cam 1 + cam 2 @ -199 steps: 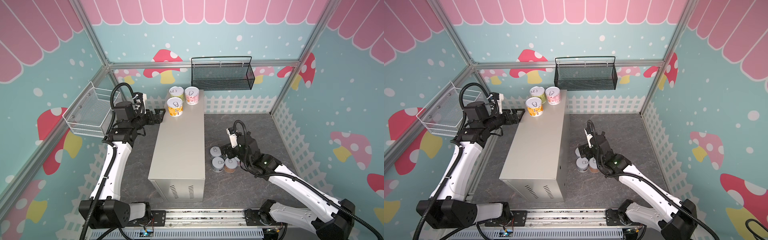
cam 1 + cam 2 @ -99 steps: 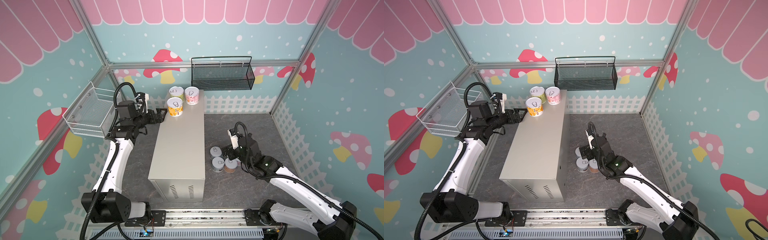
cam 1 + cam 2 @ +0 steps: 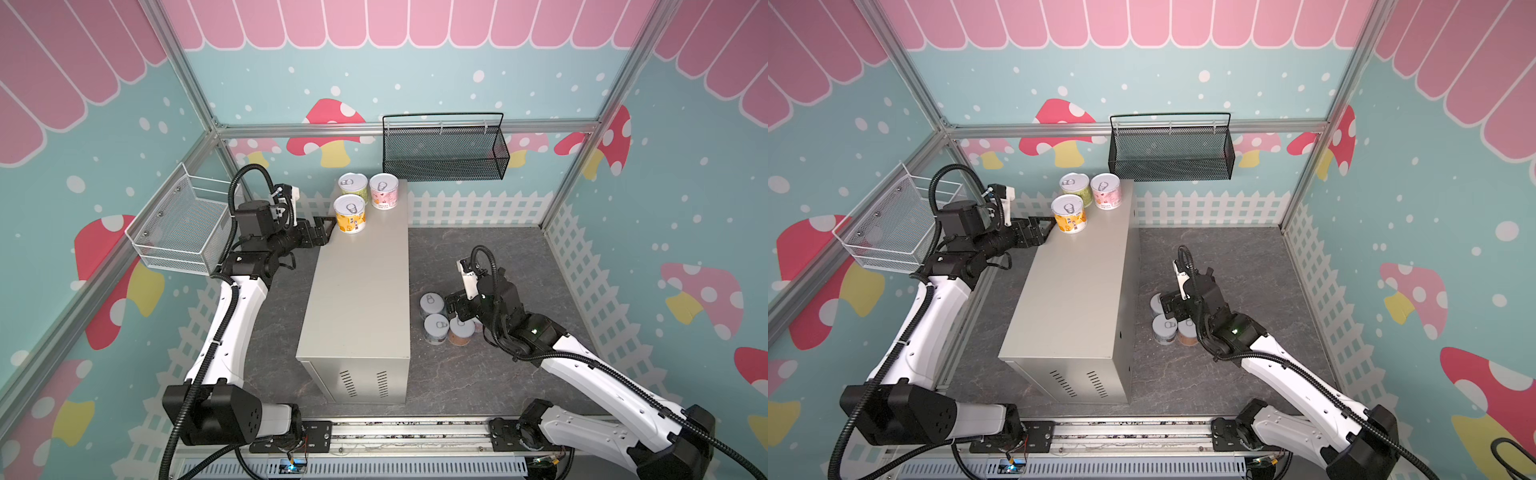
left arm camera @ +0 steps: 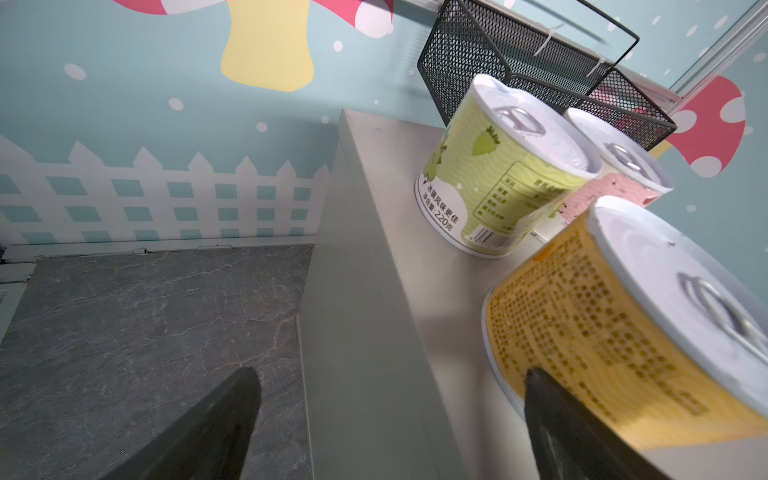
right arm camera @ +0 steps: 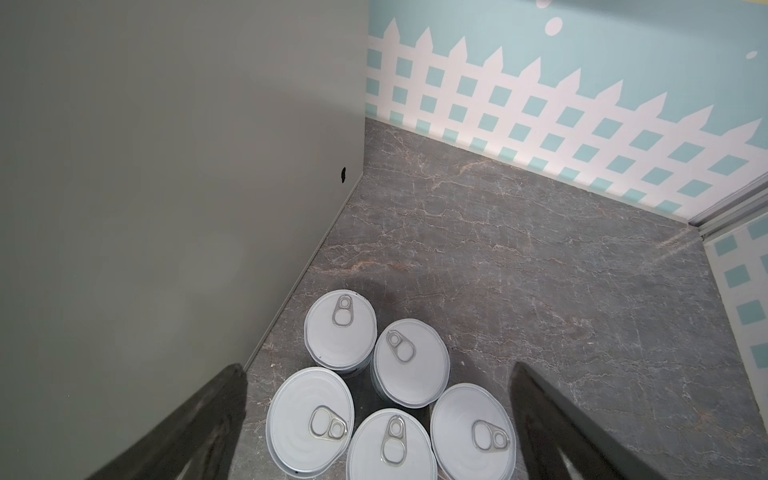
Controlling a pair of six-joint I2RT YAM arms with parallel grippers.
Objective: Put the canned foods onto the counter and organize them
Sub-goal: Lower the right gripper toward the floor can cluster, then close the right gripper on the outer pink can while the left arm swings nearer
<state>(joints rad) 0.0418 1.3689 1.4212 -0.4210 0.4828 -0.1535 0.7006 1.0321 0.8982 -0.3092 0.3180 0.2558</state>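
The counter [image 3: 361, 291] is a long beige box on the grey floor. A green can [image 3: 353, 187], a pink can [image 3: 384, 192] and a yellow can [image 3: 350, 214] stand at its far end. My left gripper [image 3: 322, 232] is open at the counter's left edge beside the yellow can [image 4: 615, 332]. Between its fingers [image 4: 232, 419] lies only the counter's edge [image 4: 357, 332]. Several silver-lidded cans [image 5: 340, 328] cluster on the floor right of the counter. My right gripper [image 5: 376, 399] hangs open above them, hiding some of the floor cans [image 3: 436, 326] in both top views.
A black mesh basket [image 3: 444, 149] hangs on the back wall behind the counter. A white wire basket [image 3: 183, 228] is fixed to the left wall next to my left arm. White picket fencing rims the floor. The arms' rail [image 3: 395, 432] runs along the front.
Both arms have shifted only slightly. The left gripper stays by the yellow can, the right one over the floor cans, and both jaws remain open.
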